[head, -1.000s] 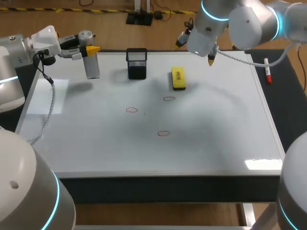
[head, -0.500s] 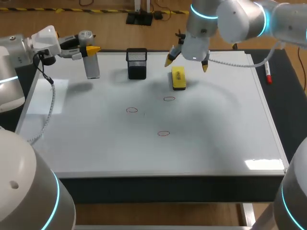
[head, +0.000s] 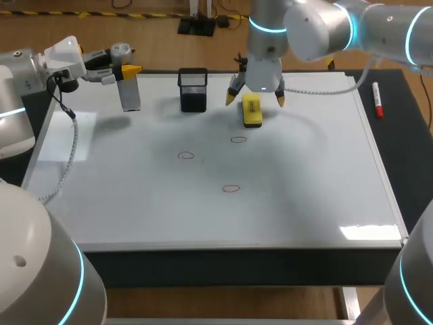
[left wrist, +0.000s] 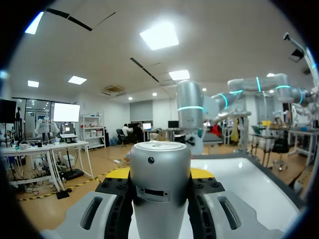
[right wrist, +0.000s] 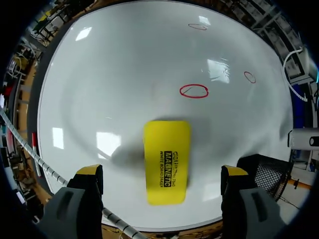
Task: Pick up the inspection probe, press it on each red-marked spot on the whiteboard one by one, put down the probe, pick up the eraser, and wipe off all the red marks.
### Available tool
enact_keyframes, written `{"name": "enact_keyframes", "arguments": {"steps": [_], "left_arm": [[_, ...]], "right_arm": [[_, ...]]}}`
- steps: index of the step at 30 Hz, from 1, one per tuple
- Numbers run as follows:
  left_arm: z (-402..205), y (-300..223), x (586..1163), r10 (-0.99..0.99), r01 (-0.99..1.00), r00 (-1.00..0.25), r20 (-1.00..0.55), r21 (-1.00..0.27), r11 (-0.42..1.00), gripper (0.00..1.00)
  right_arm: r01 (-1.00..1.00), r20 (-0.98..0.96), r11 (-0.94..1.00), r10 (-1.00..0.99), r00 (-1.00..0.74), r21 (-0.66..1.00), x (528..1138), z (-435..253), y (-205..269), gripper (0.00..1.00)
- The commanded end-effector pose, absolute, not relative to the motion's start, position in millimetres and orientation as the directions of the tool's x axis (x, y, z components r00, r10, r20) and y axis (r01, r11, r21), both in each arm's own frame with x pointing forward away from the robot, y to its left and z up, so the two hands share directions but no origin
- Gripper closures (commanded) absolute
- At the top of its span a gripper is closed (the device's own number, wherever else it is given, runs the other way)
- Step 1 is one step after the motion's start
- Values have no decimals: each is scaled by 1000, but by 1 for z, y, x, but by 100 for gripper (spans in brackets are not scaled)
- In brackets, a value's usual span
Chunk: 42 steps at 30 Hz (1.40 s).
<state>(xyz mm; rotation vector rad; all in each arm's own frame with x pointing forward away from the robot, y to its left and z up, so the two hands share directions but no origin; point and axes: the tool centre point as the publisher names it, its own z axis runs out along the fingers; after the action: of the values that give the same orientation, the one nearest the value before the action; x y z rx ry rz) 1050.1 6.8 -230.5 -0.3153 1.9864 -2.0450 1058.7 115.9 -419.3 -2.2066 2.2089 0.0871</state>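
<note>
My right pincer (head: 255,100) is hanging wide open over the yellow eraser (head: 252,112), one yellow tip standing off each long side, both apart from it. The eraser is lying flat on the whiteboard (head: 304,196), black print showing on its top. Well away from the eraser, my left pincer (head: 127,70) is clamping the silver probe (head: 130,93), which is hiding most of its tips in the left wrist view.
</note>
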Motion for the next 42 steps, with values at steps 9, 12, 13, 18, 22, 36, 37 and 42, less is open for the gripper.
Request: {"name": "enact_keyframes", "arguments": {"steps": [9,12,13,18,22,36,37,42], "left_arm": [[-230,7,1050,-342,45,-939,-34,-999,-22,100],[-230,7,1050,-342,45,-939,-34,-999,-22,100],[-230,7,1050,-342,45,-939,-34,-999,-22,100],[-230,7,1050,-342,45,-939,-34,-999,-22,100],[-230,7,1050,-342,45,-939,-34,-999,-22,100],[-230,7,1050,-342,45,-939,-34,-999,-22,100],[-230,7,1050,-342,45,-939,-34,-999,-22,100],[-230,7,1050,-342,45,-939,-34,-999,-22,100]], "right_arm": [[-1000,-9,-13,-1000,13,10,1047,-422,115,0],[-1000,-5,-12,-1000,12,10,1047,-423,115,0],[-1000,-3,-11,-1000,11,9,1047,-424,115,0],[-1000,-7,-3,-1000,3,11,1048,-425,115,0],[-1000,-6,-3,-1000,3,9,1048,-424,115,0],[-999,37,22,-999,-24,-33,1040,-403,112,100],[-999,31,26,-999,-28,-38,1039,-401,111,100],[-998,13,44,-999,-45,-50,1036,-390,101,100]]}}
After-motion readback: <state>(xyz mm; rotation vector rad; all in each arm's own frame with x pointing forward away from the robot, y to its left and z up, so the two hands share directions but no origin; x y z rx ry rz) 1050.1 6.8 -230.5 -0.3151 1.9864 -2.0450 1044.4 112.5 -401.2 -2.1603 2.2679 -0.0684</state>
